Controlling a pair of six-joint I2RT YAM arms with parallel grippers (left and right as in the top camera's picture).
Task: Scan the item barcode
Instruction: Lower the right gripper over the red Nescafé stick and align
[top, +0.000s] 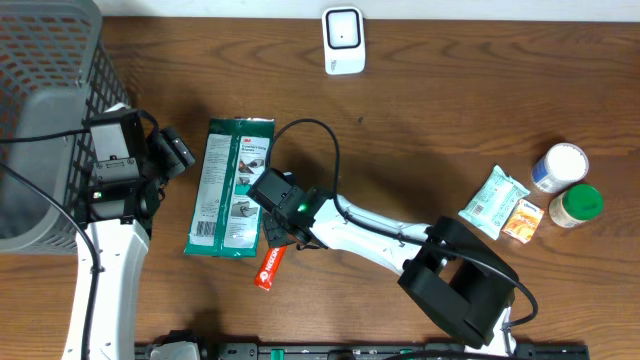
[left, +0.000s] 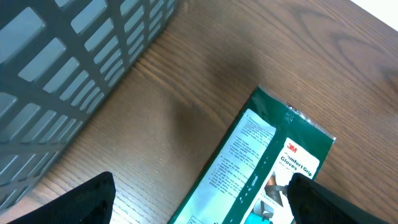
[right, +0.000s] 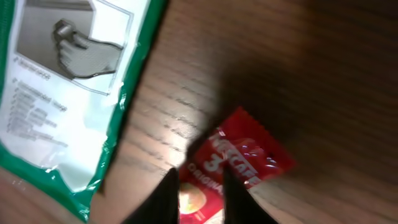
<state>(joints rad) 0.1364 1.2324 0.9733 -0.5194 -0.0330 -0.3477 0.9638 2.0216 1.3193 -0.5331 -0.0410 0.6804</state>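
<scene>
Dark wood bench (top: 420, 110), seen from overhead. Near left edge, beside grey basket (top: 40, 120): left tool (top: 178, 152) released, holding nothing, just beside green gloves packet (top: 230, 185). Toward front centre: right tool (right: 199, 199) closing on red Nescafé sachet (top: 270, 268), well apart from white scanner (top: 342, 40) at far edge. Likely risks: slipping from thin edge hold; barcode lifted facing away from scanner.

I see a brown table (top: 450, 120) with dark wood grain. The basket (top: 40, 50) is grey, in a grid of slots. The glove packet (top: 225, 190) is dark green with a white text panel and a red logo. The sachet (top: 270, 267) is red with white lettering, and the scanner (top: 342, 40) is white. The jar (top: 577, 204) has a green lid, next to a small orange packet (top: 522, 220).
</scene>
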